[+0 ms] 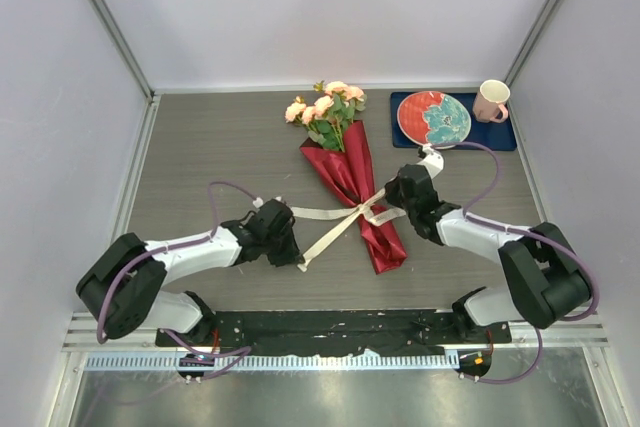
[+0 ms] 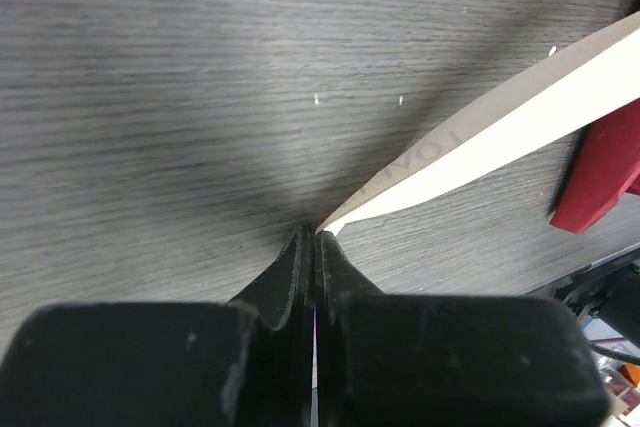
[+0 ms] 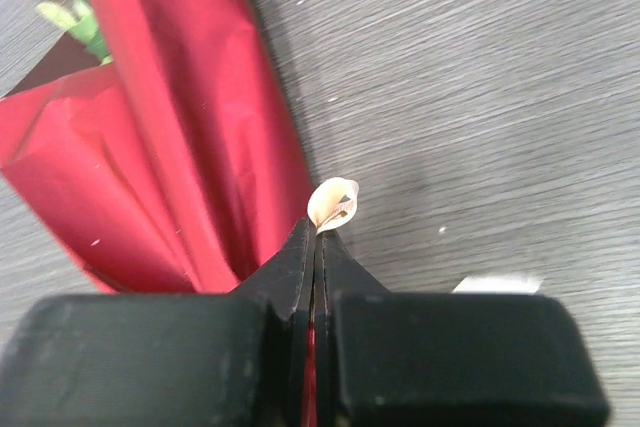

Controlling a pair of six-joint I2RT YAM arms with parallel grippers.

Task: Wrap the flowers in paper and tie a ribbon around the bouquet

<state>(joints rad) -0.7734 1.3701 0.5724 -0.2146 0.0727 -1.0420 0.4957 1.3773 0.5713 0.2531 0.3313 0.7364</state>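
Note:
The bouquet lies in the middle of the table, its peach-pink flowers (image 1: 325,107) at the far end and the red paper (image 1: 352,182) wrapped round the stems as a cone. The cream ribbon (image 1: 345,215) crosses the cone in a knot. My left gripper (image 1: 298,257) is shut on one ribbon loop, left of the cone's tip. In the left wrist view the ribbon (image 2: 500,132) runs from the left gripper (image 2: 317,234) up to the right. My right gripper (image 1: 393,190) is shut on the other loop, right of the cone. The right wrist view shows a ribbon fold (image 3: 333,202) pinched in the right gripper (image 3: 318,229) beside the paper (image 3: 180,147).
A red and teal plate (image 1: 433,117) and a pink mug (image 1: 491,100) stand on a dark blue mat (image 1: 503,136) at the back right. Grey walls close in the table on three sides.

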